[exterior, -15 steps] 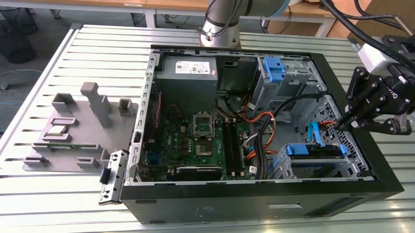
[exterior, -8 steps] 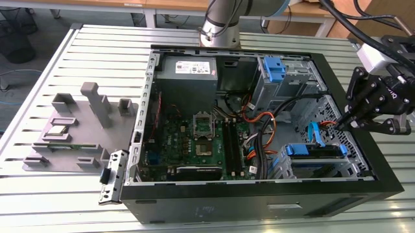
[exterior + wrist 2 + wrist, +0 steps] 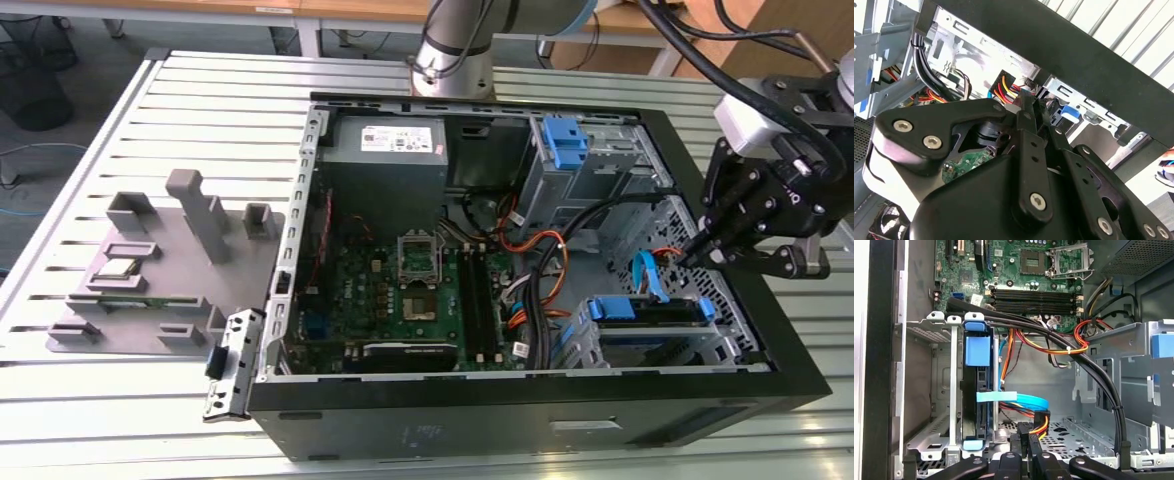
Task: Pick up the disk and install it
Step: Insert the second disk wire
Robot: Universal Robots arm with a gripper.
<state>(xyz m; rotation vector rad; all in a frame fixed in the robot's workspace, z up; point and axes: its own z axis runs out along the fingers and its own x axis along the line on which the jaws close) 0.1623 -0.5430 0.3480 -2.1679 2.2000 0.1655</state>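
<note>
The disk point(image 3: 650, 312) sits in the lower drive cage at the front corner of the open computer case point(image 3: 534, 400), its blue side rails showing. The first wrist view has it edge-on in the cage point(image 3: 980, 390) under a blue rail tab. My gripper point(image 3: 714, 258) hangs over the case wall at the exterior view's right, fingers drawn together and shut point(image 3: 1026, 437). A black power connector point(image 3: 1042, 417) with red and yellow wires lies right at the fingertips point(image 3: 1026, 107); I cannot tell if it is pinched. A flat blue data cable point(image 3: 1021, 401) curls beside the disk.
A thick black cable bundle point(image 3: 1094, 375) crosses the bay above the cage floor. The motherboard point(image 3: 400, 290) and grey power supply point(image 3: 387, 150) fill the rest of the case. Another blue bracket point(image 3: 567, 140) stands in the upper bay. A grey fixture point(image 3: 147, 270) lies left of the case.
</note>
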